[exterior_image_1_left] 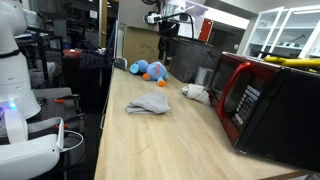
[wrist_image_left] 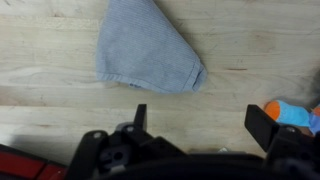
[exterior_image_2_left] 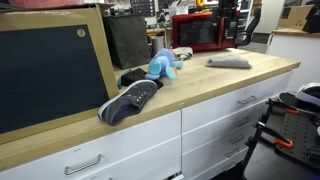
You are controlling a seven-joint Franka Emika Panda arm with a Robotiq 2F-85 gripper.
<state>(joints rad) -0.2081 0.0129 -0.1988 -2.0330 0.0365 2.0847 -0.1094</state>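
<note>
In the wrist view my gripper [wrist_image_left: 200, 120] is open, with nothing between its two dark fingers [wrist_image_left: 140, 116]. It hangs well above the wooden counter [wrist_image_left: 60, 100]. A crumpled grey cloth [wrist_image_left: 150, 45] lies flat on the wood just ahead of the fingers, and nothing touches it. A blue and orange plush toy [wrist_image_left: 292, 115] peeks in beside the right finger. In both exterior views the cloth [exterior_image_1_left: 150, 104] [exterior_image_2_left: 228, 62] lies mid-counter and the plush toy [exterior_image_1_left: 152, 70] [exterior_image_2_left: 163, 66] sits farther along. The arm [exterior_image_1_left: 166, 30] hangs above the counter's middle.
A red microwave [exterior_image_1_left: 262, 100] [exterior_image_2_left: 200, 32] stands on the counter near the cloth, with a white object [exterior_image_1_left: 197, 92] beside it. A dark shoe [exterior_image_2_left: 130, 100] lies at the counter edge next to a cardboard box with a dark panel [exterior_image_2_left: 50, 70]. Drawers [exterior_image_2_left: 215, 115] run below the counter.
</note>
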